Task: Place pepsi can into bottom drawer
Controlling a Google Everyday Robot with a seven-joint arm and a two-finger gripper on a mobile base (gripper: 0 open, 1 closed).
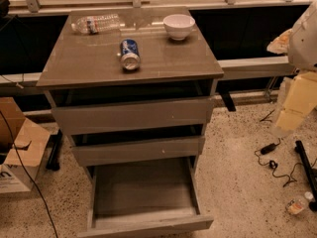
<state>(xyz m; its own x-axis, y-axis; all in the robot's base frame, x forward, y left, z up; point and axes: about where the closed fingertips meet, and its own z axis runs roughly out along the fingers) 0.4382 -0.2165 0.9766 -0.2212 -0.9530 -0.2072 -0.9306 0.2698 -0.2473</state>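
Speckled flooring surrounds a grey-brown cabinet [84, 66] whose bottom drawer [143, 192] stands pulled out, near the camera, its floor bare. On top, the pepsi can [130, 54] lies on its side, a water bottle [96, 24] far left and a white bowl [179, 26] far right. The gripper [290, 114] hangs at the right edge, well apart from the can; it is wide open. Pick-up and placement appear still ahead.
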